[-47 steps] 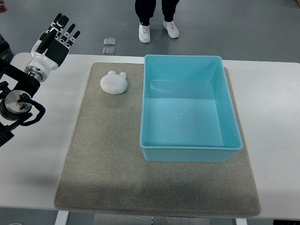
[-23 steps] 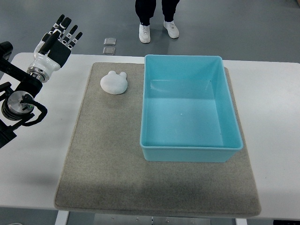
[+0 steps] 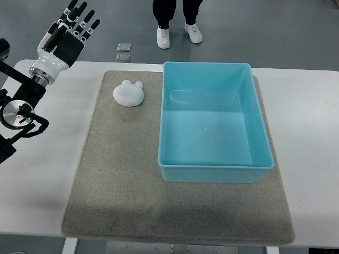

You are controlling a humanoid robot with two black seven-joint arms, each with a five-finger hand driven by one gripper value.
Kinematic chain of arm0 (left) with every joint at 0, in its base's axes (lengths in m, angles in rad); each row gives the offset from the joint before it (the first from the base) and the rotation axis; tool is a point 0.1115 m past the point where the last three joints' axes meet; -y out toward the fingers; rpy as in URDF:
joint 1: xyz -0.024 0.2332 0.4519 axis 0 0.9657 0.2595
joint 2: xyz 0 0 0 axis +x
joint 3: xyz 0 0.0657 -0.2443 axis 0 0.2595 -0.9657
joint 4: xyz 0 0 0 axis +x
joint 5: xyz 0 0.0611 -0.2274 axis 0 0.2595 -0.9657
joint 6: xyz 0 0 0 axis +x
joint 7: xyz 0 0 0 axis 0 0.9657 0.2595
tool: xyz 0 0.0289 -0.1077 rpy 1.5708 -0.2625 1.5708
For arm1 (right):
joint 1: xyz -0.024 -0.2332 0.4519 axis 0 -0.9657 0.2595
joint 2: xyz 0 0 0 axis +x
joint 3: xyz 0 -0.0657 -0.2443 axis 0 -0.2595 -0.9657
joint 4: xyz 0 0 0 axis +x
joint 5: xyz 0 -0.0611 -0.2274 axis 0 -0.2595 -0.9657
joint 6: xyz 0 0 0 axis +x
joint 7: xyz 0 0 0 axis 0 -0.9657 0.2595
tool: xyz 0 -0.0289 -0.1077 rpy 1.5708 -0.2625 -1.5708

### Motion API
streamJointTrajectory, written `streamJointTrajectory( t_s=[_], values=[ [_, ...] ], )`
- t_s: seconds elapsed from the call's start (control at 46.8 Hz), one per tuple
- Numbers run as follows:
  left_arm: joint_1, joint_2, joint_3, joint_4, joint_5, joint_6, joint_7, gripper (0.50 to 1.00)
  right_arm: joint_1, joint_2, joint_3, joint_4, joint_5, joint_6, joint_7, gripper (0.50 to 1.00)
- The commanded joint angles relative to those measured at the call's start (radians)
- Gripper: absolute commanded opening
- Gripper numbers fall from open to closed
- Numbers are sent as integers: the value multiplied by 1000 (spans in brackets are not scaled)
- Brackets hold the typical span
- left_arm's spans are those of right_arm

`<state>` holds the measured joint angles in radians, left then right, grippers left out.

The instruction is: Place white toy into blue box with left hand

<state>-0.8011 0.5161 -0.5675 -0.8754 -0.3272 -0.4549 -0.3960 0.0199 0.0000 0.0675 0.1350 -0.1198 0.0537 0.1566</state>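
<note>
The white toy (image 3: pixel 128 93), a small rounded animal shape with two ears, lies on the grey mat (image 3: pixel 122 180) near its far left corner. Just right of it stands the blue box (image 3: pixel 214 121), rectangular and with nothing inside. My left hand (image 3: pixel 68 33) hangs high over the table's far left corner, well to the left of and beyond the toy, fingers spread and holding nothing. Its arm comes in from the left edge. The right arm does not show.
A person's legs and white shoes (image 3: pixel 178 35) stand on the floor beyond the table. Two small square tiles (image 3: pixel 123 51) lie on the floor near them. The white table (image 3: pixel 42 174) reaches past the mat on both sides.
My left hand has risen and drifted away from me and slightly right, past the table's far edge, still spread. The toy and box have not moved.
</note>
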Motion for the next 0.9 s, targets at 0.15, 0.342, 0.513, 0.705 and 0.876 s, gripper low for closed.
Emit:
streamJointTrajectory(
  t_s=[0.15,0.342,0.513,0.705,0.876],
  values=[
    [-40,1,5,39,371,110,-4,992,0,0,0,0,0,0,0,936],
    [-64,2,9,29,772,168,6,994,0,0,0,0,0,0,0,936],
    [-67,16,11,30,1138,179,20,994,0,0,0,0,0,0,0,936],
    [-76,45,9,26,1497,261,20,994,0,0,0,0,0,0,0,936],
    [-78,44,9,15,1600,305,19,994,0,0,0,0,0,0,0,936]
  ],
)
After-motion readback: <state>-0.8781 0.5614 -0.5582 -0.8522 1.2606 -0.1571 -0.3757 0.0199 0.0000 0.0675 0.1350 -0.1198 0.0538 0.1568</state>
